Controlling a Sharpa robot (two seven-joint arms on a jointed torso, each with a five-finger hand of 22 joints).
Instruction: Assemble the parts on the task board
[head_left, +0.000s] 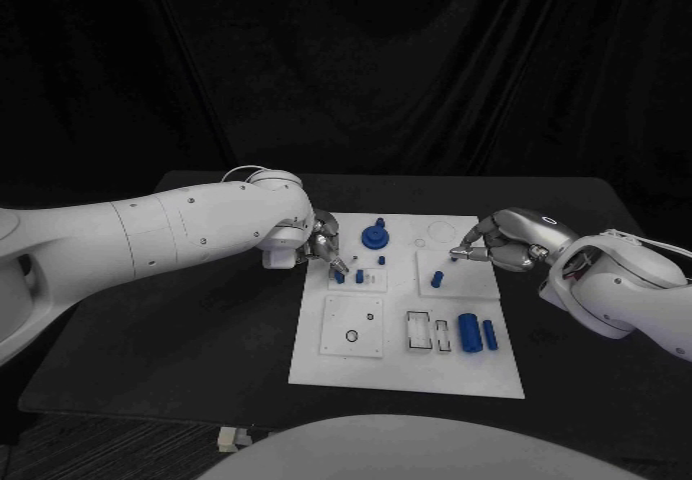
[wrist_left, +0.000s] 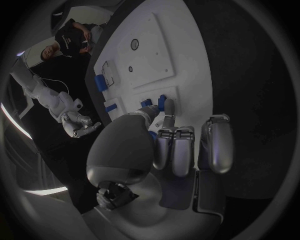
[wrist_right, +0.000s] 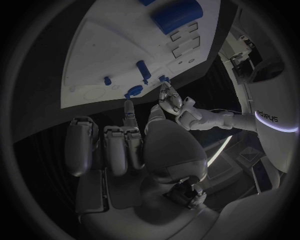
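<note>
The white task board (head_left: 408, 352) lies mid-table. My left hand (head_left: 326, 247) reaches over its far left corner, fingertips pointing down above a small square plate among short blue pegs (head_left: 359, 276). In the left wrist view one fingertip (wrist_left: 168, 108) touches a blue peg (wrist_left: 161, 101); I cannot tell if the peg is gripped. A round blue gear-like part (head_left: 376, 236) stands beside that hand. My right hand (head_left: 490, 246) hovers at the board's far right edge with fingers curled and nothing visible in it. In the right wrist view, one finger (wrist_right: 129, 109) points toward the gear part (wrist_right: 133, 91).
A small blue piece (head_left: 437, 279) sits on the right square plate. A blue cylinder (head_left: 469, 331) and a slimmer blue bar (head_left: 490, 335) lie near the board's right side, by rectangular slots (head_left: 417, 330). A plate with a round hole (head_left: 353, 333) is at near left.
</note>
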